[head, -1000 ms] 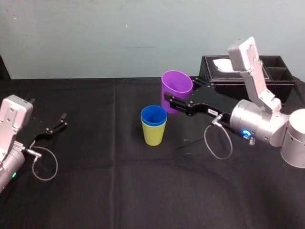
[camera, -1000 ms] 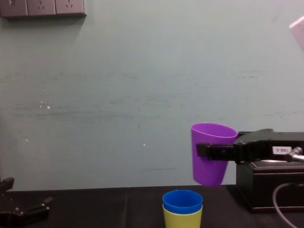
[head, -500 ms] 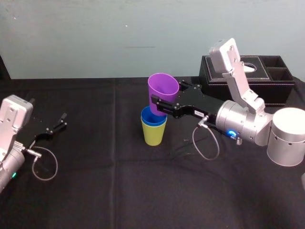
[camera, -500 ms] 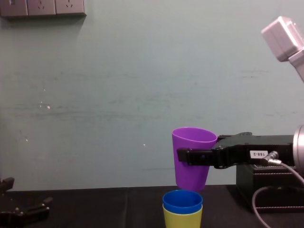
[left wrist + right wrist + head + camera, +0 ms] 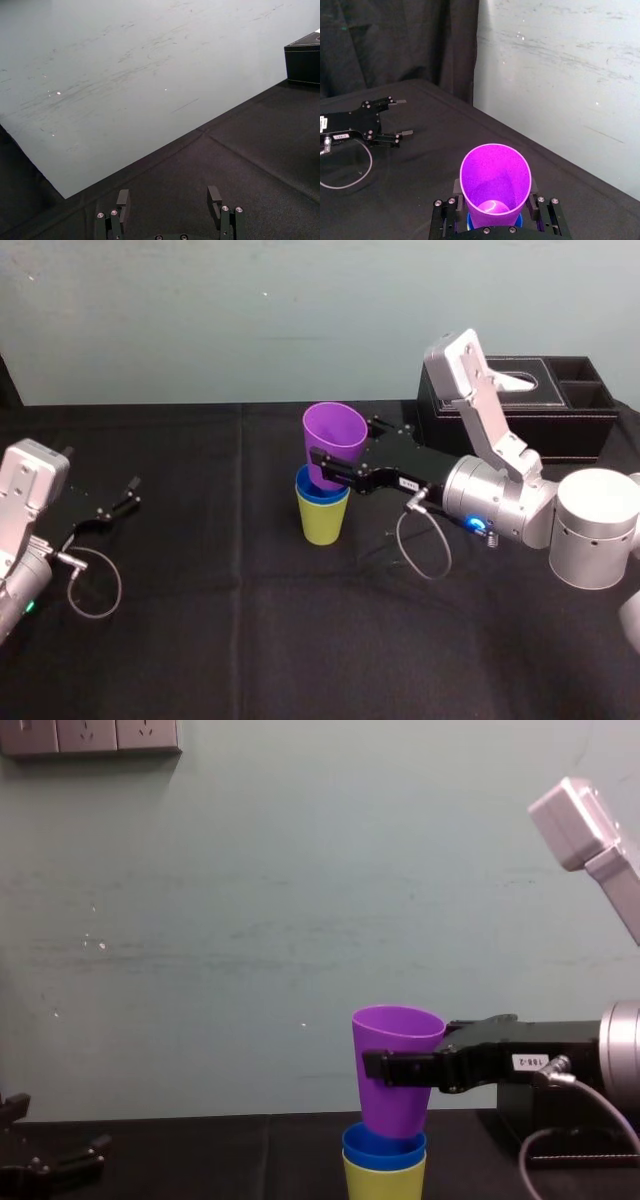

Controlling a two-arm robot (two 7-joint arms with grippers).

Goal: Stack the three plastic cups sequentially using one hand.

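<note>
Two grippers are seen over a counter (image 5: 250,640) covered in black cloth. At the 9 o'clock side of the counter, the left gripper (image 5: 115,508) is parked a little above the cloth, well apart from the cups; its jaws are spread apart with nothing between them, as is plain in the left wrist view (image 5: 170,200).

Near the middle of the counter, a yellow-green tapered plastic cup (image 5: 321,525) is stood upright on the cloth. A bright blue plastic cup (image 5: 318,496) of the same shape is nested inside it, so that little more than the blue rim is left showing above the yellow-green one (image 5: 383,1178).

Directly above this pair, a purple tapered plastic cup (image 5: 335,438) is held upright, mouth up. In the chest view its base (image 5: 392,1120) is placed at the blue cup's (image 5: 383,1148) mouth, just dipping inside; whether the two are touching cannot be told.

The purple cup is gripped around its middle by the right gripper (image 5: 335,462), reached in from 3 o'clock, with its jaws closed on opposite sides of the cup's wall (image 5: 495,185).

At 2 o'clock from the stack, near the counter's far edge, a black leather tissue box (image 5: 560,405) is set behind the right arm.
</note>
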